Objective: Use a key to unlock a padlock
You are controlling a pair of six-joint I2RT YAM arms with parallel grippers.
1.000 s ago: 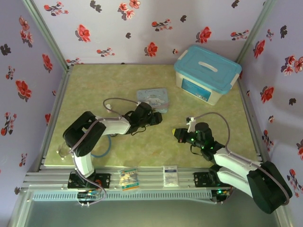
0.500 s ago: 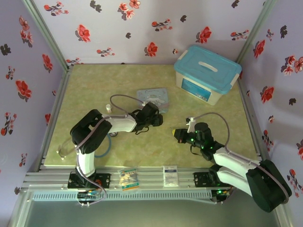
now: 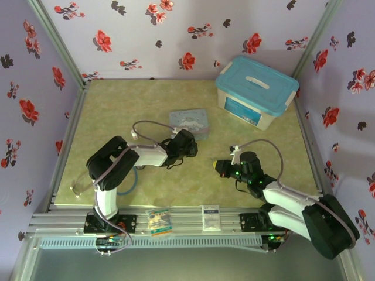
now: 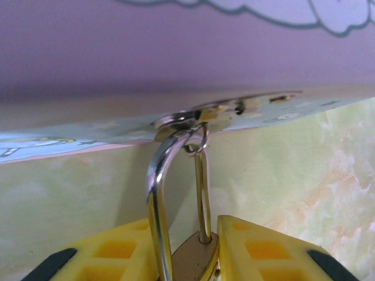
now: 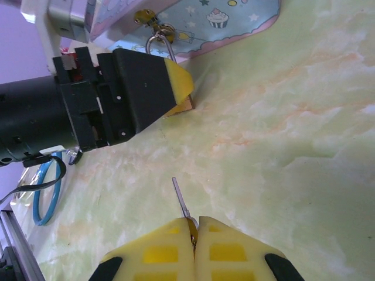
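i have the first half in hand. my left gripper (image 4: 188, 243) is closed on the brass body of the padlock (image 4: 193, 263), a yellow pad (image 4: 263, 249) on each side. the silver shackle (image 4: 154, 199) runs up through the little clasp (image 4: 202, 117) on the light-blue tin (image 3: 190, 122), mid-table. my right gripper (image 5: 195, 229) is pinched tight on the head of the key (image 5: 180, 202), blade sticking out toward the lock.

on the top view the right gripper sits to the right of the left one and nearer, with bare table between them. the key tip is well apart from the padlock, so nothing is inserted.

what's left, as i judge it: line the blade up with the keyway, which i can't see, push in, turn, and free the shackle, which looks seated in the body.

count: one padlock, one key, one tin, one blue-lidded storage box (image 3: 256, 91) at the far right, two grippers.
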